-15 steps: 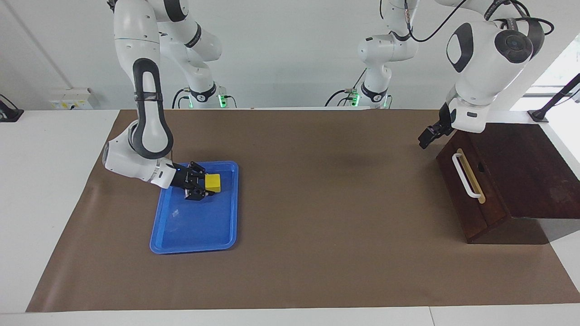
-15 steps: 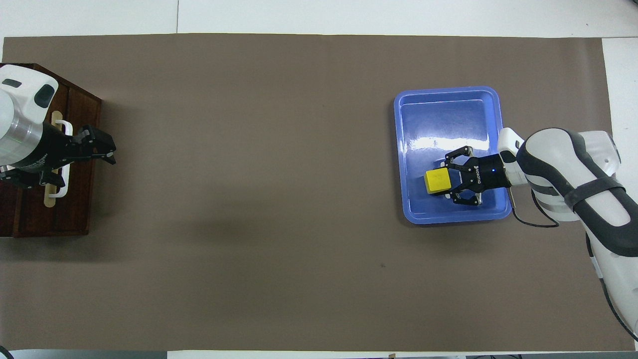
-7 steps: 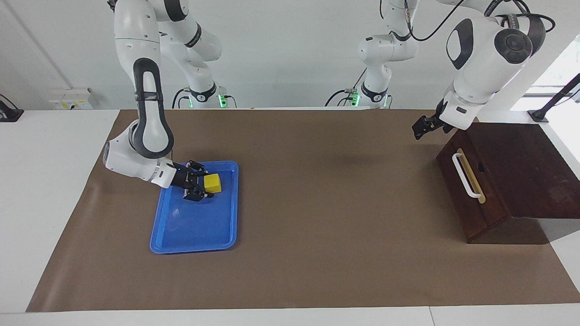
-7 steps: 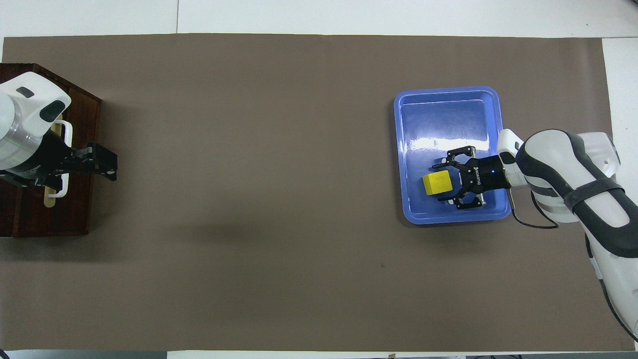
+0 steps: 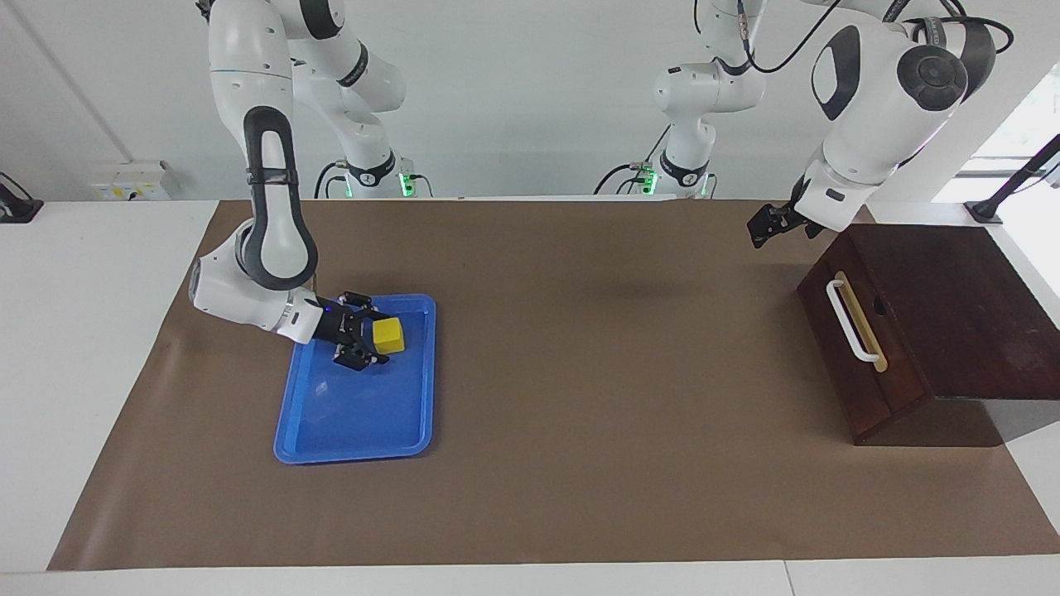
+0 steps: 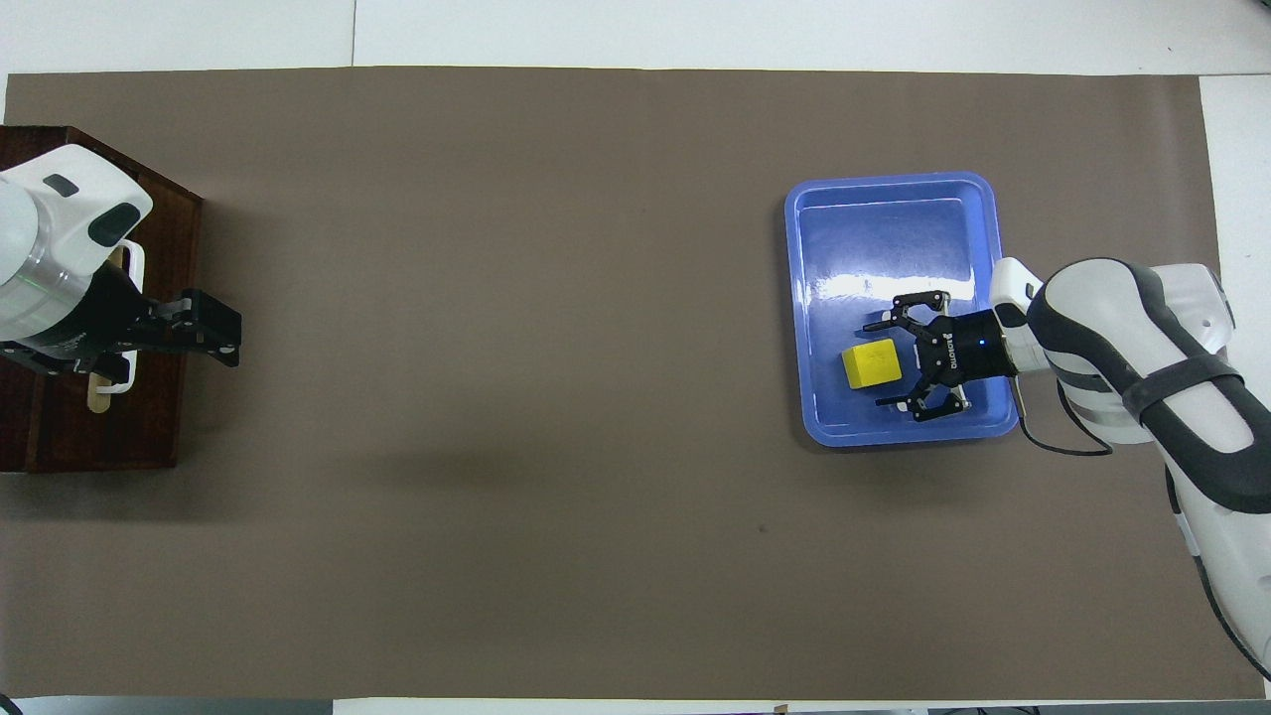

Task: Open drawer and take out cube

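The yellow cube (image 5: 387,336) lies in the blue tray (image 5: 356,422), in the part nearer the robots; the overhead view shows the cube (image 6: 872,364) and tray (image 6: 894,228) too. My right gripper (image 5: 373,335) is open and low over the tray, its fingertips spread beside the cube without gripping it; it also shows from above (image 6: 878,364). The dark wooden drawer (image 5: 865,364) with its white handle (image 5: 850,323) is closed, at the left arm's end of the table. My left gripper (image 5: 760,226) is raised over the mat beside the drawer box (image 6: 99,427).
A brown mat (image 5: 580,372) covers the table between the tray and the drawer box. The left arm's wrist hides part of the handle in the overhead view.
My right gripper has opened off the cube and drawn back slightly; the cube stays in the tray. My left gripper has shifted only slightly and is still near the drawer front.
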`<move>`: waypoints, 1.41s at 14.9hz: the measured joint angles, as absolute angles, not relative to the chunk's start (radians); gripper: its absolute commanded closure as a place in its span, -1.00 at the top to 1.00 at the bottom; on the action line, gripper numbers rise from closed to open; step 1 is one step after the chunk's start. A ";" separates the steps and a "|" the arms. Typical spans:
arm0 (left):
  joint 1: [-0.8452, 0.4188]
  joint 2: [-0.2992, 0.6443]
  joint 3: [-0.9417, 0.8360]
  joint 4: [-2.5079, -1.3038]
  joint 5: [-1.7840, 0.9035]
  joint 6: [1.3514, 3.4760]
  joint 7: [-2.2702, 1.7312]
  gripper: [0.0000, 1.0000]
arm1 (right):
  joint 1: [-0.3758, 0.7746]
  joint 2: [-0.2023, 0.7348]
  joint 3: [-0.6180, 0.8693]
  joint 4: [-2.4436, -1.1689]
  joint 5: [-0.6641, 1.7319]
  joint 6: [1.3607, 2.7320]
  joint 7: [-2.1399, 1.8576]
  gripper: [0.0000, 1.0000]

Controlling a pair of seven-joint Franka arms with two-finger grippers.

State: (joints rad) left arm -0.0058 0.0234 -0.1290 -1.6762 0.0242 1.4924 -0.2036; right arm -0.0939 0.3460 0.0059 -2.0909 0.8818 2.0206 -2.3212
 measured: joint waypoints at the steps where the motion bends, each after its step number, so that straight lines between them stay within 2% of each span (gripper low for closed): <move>1: -0.006 0.023 -0.129 -1.673 0.024 1.492 -0.196 1.00 | -0.094 0.342 0.006 -2.084 0.882 2.007 -2.303 1.00; 7: -0.006 0.017 -0.122 -1.668 0.024 1.492 -0.191 1.00 | -0.094 0.251 0.006 -2.063 0.872 1.951 -2.170 1.00; 11: -0.006 0.005 -0.118 -1.664 0.024 1.492 -0.188 1.00 | -0.094 0.127 0.005 -2.036 0.745 1.884 -1.933 1.00; 15: -0.006 0.003 -0.118 -1.645 0.024 1.494 -0.118 1.00 | -0.098 0.052 -0.002 -1.913 0.609 1.705 -1.709 1.00; 21: -0.006 0.002 -0.119 -1.628 0.024 1.507 -0.103 1.00 | -0.101 -0.027 -0.006 -1.765 0.409 1.625 -1.342 1.00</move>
State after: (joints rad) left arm -0.0060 0.0023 -0.1187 -1.6282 0.0238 1.5066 -0.1027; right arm -0.1010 -0.0271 -0.0061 -1.7649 0.4092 1.6253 -1.3424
